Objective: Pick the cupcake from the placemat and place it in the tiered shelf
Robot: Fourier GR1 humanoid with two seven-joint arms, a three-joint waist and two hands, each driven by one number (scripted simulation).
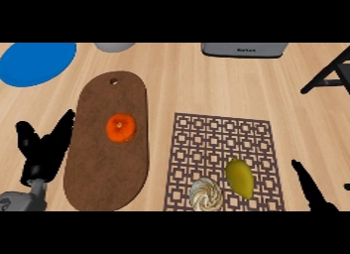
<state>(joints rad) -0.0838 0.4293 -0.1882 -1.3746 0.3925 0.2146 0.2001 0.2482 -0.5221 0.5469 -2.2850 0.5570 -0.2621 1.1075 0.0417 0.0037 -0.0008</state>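
Wooden planks, pale and smooth, make up the worktop (206, 84). On it lies a brown placemat (225, 163) with a pattern of little square holes, like a fence. The cupcake (206, 195) sits on the near edge of the placemat; its top is pale and swirly. Just right of the cupcake, also on the placemat, lies a yellow-green lemon (240, 177), shaped like an egg.

Left of the placemat is a long brown cutting board (97, 163) with round ends and a small hole at the far end. An orange fruit (120, 127) rests on it.

Far from the placemat, at the top left, is a flat blue plate (35, 63). Next to the plate is a grey round thing (114, 46), cut off by the edge. A grey box (245, 49) at the top has tiny writing I cannot read. Black bars of the shelf (338, 74) show to the upper right of the placemat.

The left hand (42, 146) is left of the cutting board, fingers spread and pointing up, holding nothing. The right hand (309, 188) is right of the placemat with straight fingers, also holding nothing.
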